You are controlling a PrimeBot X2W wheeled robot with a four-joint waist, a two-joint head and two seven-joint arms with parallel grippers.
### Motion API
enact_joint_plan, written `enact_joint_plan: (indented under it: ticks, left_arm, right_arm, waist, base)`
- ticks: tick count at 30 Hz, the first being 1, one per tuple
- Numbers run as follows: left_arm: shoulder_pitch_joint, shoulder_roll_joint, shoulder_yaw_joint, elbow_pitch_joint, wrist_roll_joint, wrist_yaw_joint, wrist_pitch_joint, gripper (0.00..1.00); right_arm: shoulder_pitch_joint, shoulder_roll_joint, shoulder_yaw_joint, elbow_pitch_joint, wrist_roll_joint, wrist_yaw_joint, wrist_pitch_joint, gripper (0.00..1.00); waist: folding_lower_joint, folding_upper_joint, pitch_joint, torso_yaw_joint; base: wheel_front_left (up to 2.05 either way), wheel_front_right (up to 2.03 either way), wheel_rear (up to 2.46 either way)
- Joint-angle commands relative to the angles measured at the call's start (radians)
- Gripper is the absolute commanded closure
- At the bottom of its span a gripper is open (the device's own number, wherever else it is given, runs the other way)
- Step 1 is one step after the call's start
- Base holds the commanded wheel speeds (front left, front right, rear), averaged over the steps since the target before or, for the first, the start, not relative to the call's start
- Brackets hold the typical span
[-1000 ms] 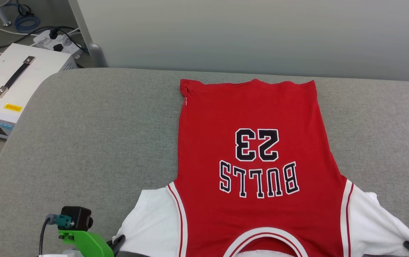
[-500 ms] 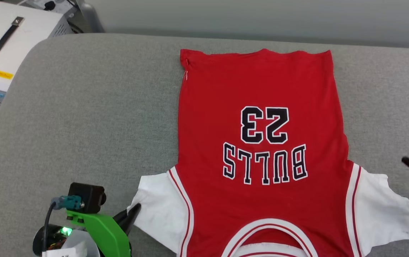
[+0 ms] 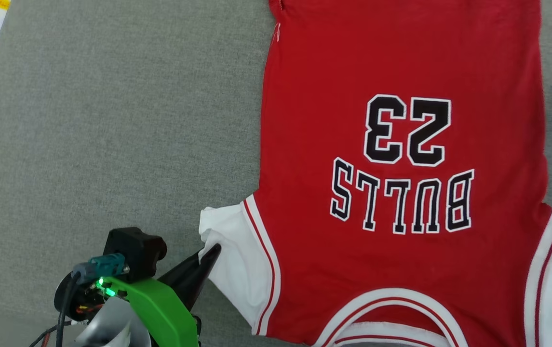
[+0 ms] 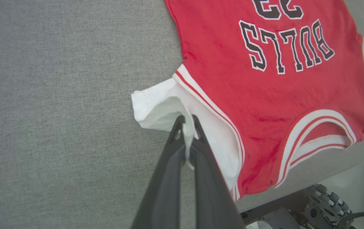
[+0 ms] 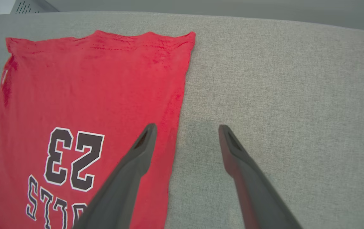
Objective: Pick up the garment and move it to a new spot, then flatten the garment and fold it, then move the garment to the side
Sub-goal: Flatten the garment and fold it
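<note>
One sleeve [image 4: 156,105] of the garment [image 4: 264,92] pinched in left tool [image 4: 188,118]; right tool [image 5: 187,126] spread wide

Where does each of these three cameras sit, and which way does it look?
Head view: robot's head, looking down at the garment on the grey surface; left gripper lower left.
Left wrist view: left wrist, along its shut fingers pinching the white sleeve.
Right wrist view: right wrist, along the open right gripper over the garment's edge.
Head and left wrist views share that pinched sleeve.
</note>
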Motion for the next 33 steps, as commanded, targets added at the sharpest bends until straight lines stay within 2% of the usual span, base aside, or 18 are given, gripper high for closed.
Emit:
enact_joint_plan:
  ticks: [1, 14, 22, 23, 24, 27, 33]
  left_arm:
    - [-0.026, -0.001, -0.005, -0.013, 0.018, 0.003, -0.002, 1.00]
    - [-0.096, -0.051, -0.049, -0.024, 0.046, -0.034, -0.030, 1.00]
    - [-0.117, -0.073, -0.055, 0.024, 0.039, -0.055, -0.059, 1.00]
    - [-0.118, -0.075, -0.056, 0.029, 0.038, -0.056, -0.061, 1.00]
    - [-0.118, -0.075, -0.057, 0.034, 0.038, -0.057, -0.062, 1.00]
    - [-0.119, -0.075, -0.055, 0.041, 0.036, -0.058, -0.066, 1.00]
    - [-0.121, -0.075, -0.054, 0.054, 0.033, -0.059, -0.068, 1.00]
  right_arm:
    - [-0.047, -0.010, 0.006, 0.030, -0.021, -0.001, 0.011, 0.00]
    - [-0.325, -0.079, 0.074, 0.288, -0.174, -0.001, 0.036, 0.00]
    - [-0.365, -0.105, 0.128, 0.381, -0.205, -0.001, 0.043, 0.00]
    - [-0.356, -0.108, 0.134, 0.389, -0.203, -0.001, 0.052, 0.59]
    - [-0.345, -0.113, 0.142, 0.395, -0.201, -0.001, 0.065, 1.00]
    - [-0.328, -0.116, 0.140, 0.400, -0.197, -0.001, 0.096, 1.00]
    - [-0.309, -0.114, 0.133, 0.395, -0.199, -0.001, 0.088, 1.00]
  waist:
    - [-0.0001, 0.0000, 0.130, 0.100]
    - [-0.0001, 0.0000, 0.251, 0.199]
    - [-0.0001, 0.0000, 0.267, 0.225]
    - [-0.0001, 0.0000, 0.264, 0.226]
    - [-0.0001, 0.0000, 0.261, 0.227]
    - [-0.0001, 0.0000, 0.256, 0.227]
    - [-0.0001, 0.0000, 0.235, 0.218]
  base:
    - [0.00, 0.00, 0.00]
    - [0.00, 0.00, 0.00]
    - [0.00, 0.00, 0.00]
    - [0.00, 0.00, 0.00]
    - [0.00, 0.00, 0.00]
    - [0.00, 0.00, 0.00]
    - [0.00, 0.00, 0.00]
